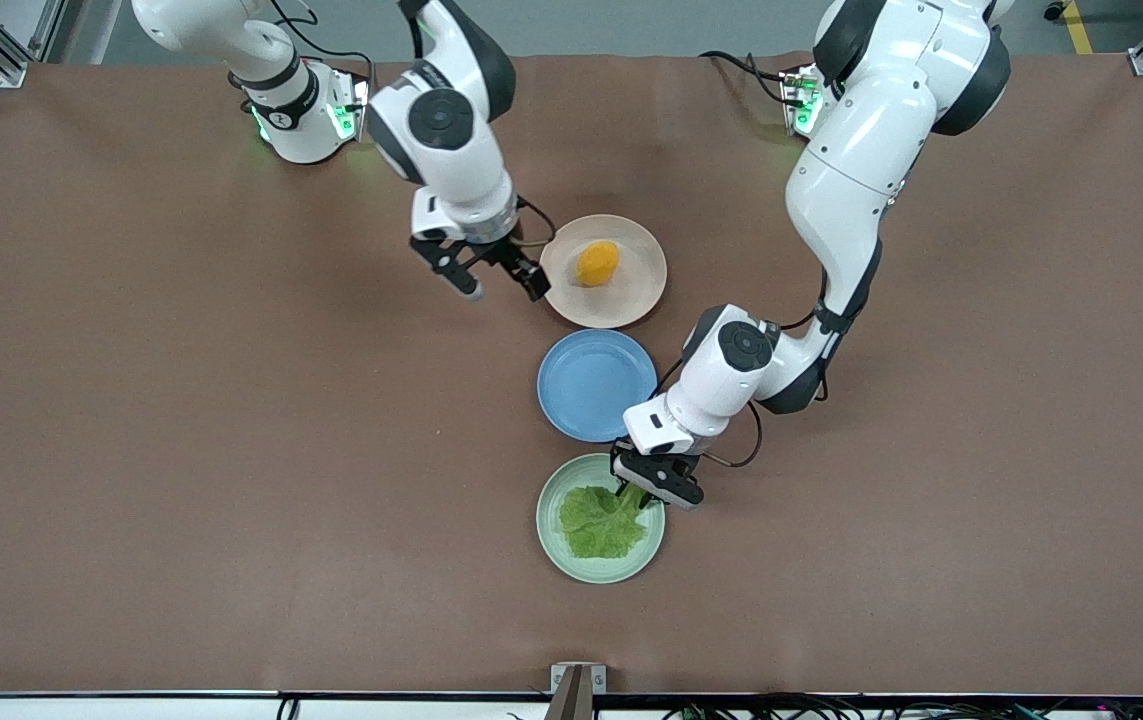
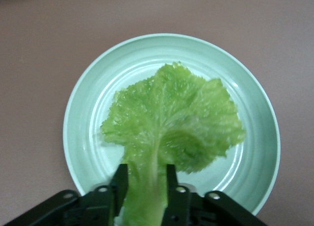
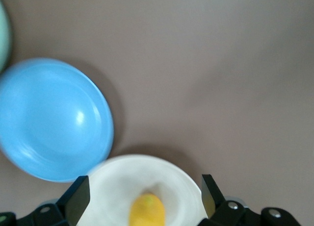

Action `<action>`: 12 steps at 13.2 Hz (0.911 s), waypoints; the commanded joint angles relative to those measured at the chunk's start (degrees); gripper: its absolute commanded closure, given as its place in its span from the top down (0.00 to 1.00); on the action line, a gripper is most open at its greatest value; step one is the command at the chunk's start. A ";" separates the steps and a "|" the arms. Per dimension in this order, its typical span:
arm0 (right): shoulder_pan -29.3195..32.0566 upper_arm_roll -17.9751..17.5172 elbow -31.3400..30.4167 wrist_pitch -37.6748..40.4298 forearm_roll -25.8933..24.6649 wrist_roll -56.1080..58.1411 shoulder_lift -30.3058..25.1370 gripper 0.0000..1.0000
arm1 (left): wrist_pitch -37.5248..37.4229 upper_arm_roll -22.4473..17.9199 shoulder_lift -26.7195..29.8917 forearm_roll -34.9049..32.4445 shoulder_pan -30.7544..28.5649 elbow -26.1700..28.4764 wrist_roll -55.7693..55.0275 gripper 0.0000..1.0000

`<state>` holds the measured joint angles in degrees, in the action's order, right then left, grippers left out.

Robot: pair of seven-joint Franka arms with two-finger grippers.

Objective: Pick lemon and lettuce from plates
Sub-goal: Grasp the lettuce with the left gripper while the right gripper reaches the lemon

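The left gripper [image 2: 145,187] has its fingers closing around the lettuce [image 2: 171,123] stem rib on the mint plate [image 2: 78,123] (limp, tearable, so the rib is best); the right gripper [image 1: 489,275] hangs wide open beside the firm, rollable lemon [image 1: 597,263] on the pink plate [image 1: 643,290]

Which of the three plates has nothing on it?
The blue plate, the middle one of the row. The pink-beige plate farther from the front camera carries the lemon; the mint green plate nearest it carries the lettuce.

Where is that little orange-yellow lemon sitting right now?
The lemon sits on the pink-beige plate, beside the open right gripper, farther from the front camera than the blue plate.
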<state>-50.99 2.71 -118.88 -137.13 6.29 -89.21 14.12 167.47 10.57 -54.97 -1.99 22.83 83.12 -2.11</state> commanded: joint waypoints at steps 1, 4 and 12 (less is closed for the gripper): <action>-6.38 0.98 1.02 -3.83 -0.58 -8.76 5.37 1.00 | 0.31 -0.64 -1.02 -0.91 0.72 -1.39 0.62 0.21; -9.03 0.98 5.31 -4.02 -0.58 -10.10 10.55 1.00 | 0.31 -0.64 -0.75 -1.00 0.63 -1.39 3.69 0.06; -12.98 1.16 14.03 -3.23 -1.90 -14.58 21.48 0.97 | -0.13 -0.64 4.95 -1.00 -0.59 -1.04 3.43 0.00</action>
<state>-62.06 3.11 -105.89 -141.58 5.55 -101.84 35.56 167.78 10.42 -53.57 -2.03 22.93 80.79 1.36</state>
